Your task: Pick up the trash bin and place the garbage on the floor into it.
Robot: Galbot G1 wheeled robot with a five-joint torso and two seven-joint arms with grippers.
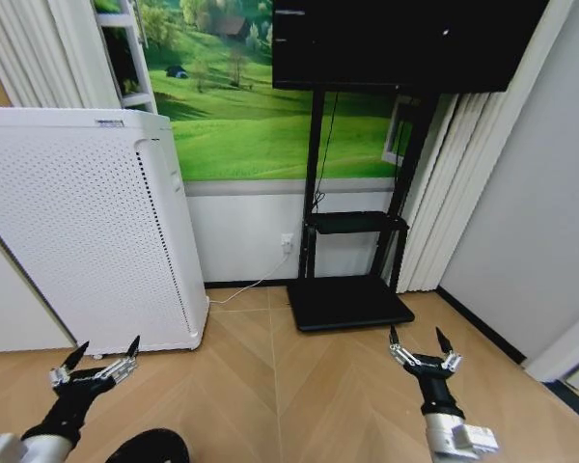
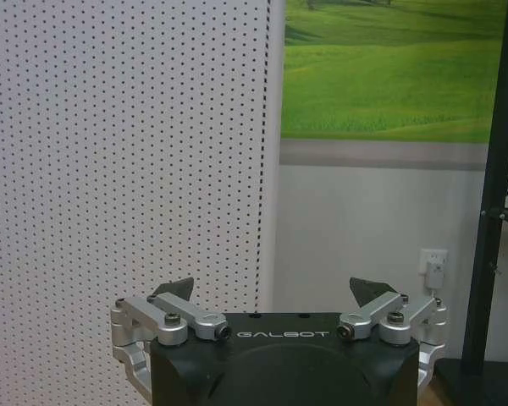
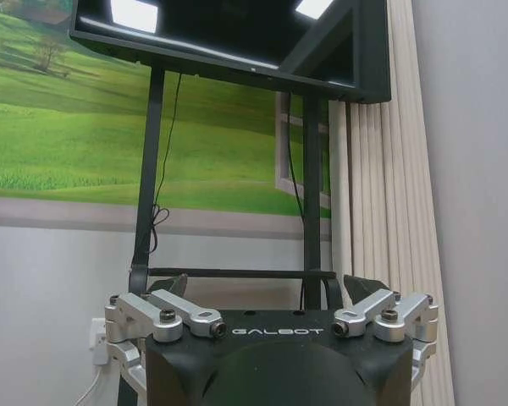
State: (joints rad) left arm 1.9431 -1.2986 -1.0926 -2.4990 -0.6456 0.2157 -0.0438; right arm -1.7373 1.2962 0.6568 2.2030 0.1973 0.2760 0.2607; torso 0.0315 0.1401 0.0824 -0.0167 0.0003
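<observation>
Head view: both arms hover low over the floor (image 1: 270, 386) — left end effector (image 1: 104, 359) and right end effector (image 1: 420, 340) spread, empty, ready — while the trash bin (image 1: 152, 448) sits beside the left arm.

tan herringbone floor (image 1: 270, 386); white perforated appliance (image 1: 77, 231)

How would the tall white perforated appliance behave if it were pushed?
Probably heavy: the white appliance is a big box on the floor. Pushed high, it might tip, being tall. The cable from the socket, seemingly its own, could pull tight.
</observation>
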